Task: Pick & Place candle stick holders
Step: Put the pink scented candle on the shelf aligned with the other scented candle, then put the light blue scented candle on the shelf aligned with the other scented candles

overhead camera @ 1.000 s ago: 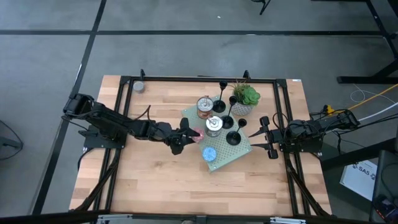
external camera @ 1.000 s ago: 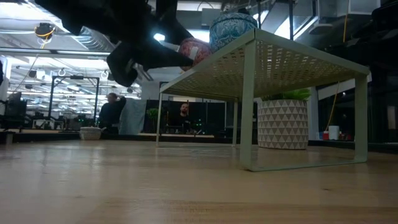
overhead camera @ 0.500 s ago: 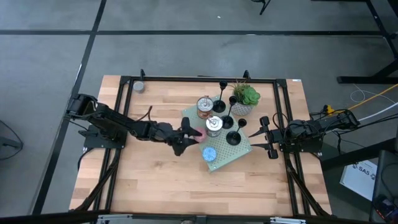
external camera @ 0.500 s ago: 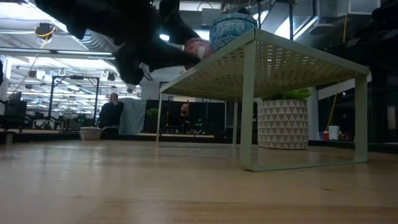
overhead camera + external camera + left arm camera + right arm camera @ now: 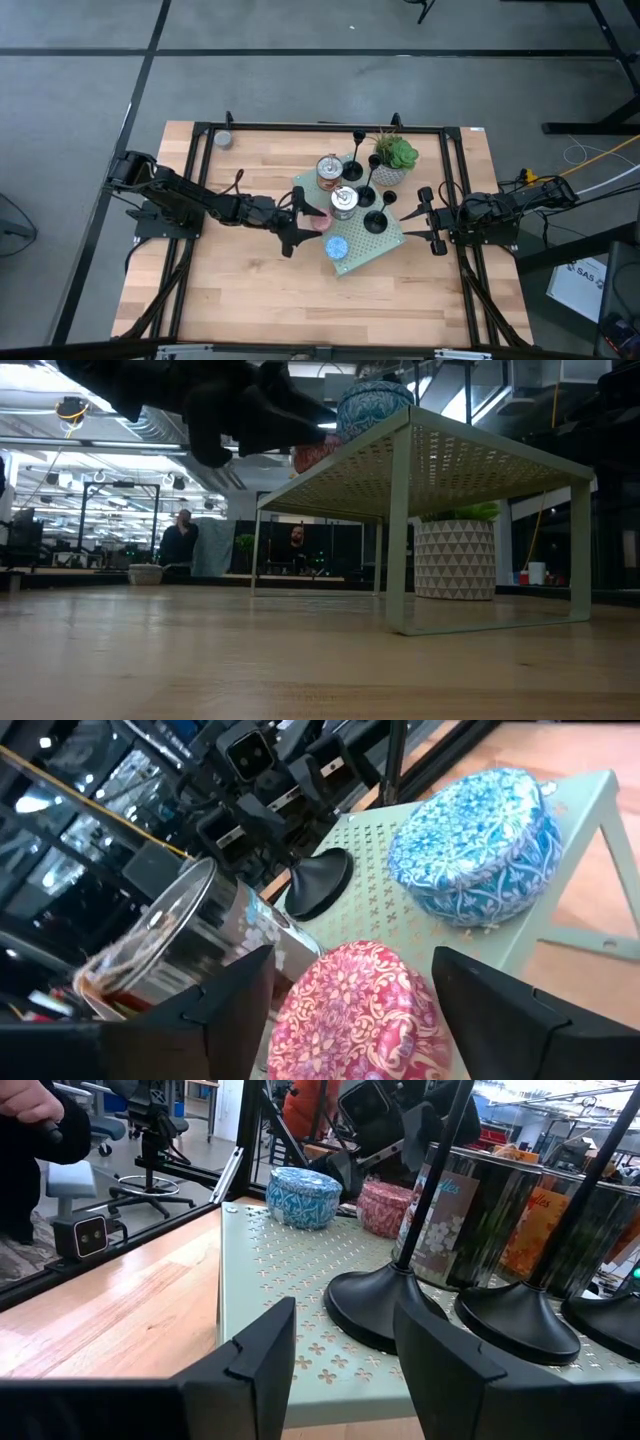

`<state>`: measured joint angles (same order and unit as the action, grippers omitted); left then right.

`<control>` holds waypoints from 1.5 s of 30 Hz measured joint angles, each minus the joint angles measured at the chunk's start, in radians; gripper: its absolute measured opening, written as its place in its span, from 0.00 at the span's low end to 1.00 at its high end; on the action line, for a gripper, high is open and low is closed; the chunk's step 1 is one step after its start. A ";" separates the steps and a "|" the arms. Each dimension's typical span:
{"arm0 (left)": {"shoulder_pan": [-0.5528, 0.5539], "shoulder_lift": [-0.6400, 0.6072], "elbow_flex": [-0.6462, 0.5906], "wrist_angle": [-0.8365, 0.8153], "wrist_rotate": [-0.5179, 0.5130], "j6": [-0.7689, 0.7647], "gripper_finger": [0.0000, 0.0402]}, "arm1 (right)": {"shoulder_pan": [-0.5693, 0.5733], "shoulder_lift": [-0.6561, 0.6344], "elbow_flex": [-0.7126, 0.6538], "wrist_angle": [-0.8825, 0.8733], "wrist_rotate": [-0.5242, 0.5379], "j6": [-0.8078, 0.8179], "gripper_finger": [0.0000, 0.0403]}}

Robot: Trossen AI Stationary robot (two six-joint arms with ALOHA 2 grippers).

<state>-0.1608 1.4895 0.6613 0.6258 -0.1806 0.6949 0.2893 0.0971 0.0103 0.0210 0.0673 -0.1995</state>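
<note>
Wooden counter (image 5: 240, 290) with a green rack (image 5: 392, 240) near the middle, three black candle stick holders (image 5: 375, 221) on the rack toward the right edge, left gripper (image 5: 303, 223) open around a pink candle (image 5: 350, 1005), right gripper (image 5: 428, 220) open, waiting by the right edge.

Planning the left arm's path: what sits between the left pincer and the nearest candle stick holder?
In the left wrist view, the pink candle lies between the open left pincer and the candle stick holder, beside a silver tin.
</note>
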 joint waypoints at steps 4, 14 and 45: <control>0.000 -0.005 0.000 0.001 0.009 -0.073 0.67 | 0.000 0.000 0.000 0.000 0.000 0.000 0.43; 0.001 -0.206 0.000 -0.074 -0.016 -0.098 0.67 | 0.000 0.000 0.000 0.000 0.000 0.000 0.43; 0.513 -0.589 0.000 -0.887 -0.651 -0.639 0.67 | 0.000 0.000 0.000 0.000 0.000 0.000 0.43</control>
<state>0.3524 0.9005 0.6613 -0.2611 -0.8319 0.0560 0.2895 0.0969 0.0103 0.0212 0.0673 -0.1993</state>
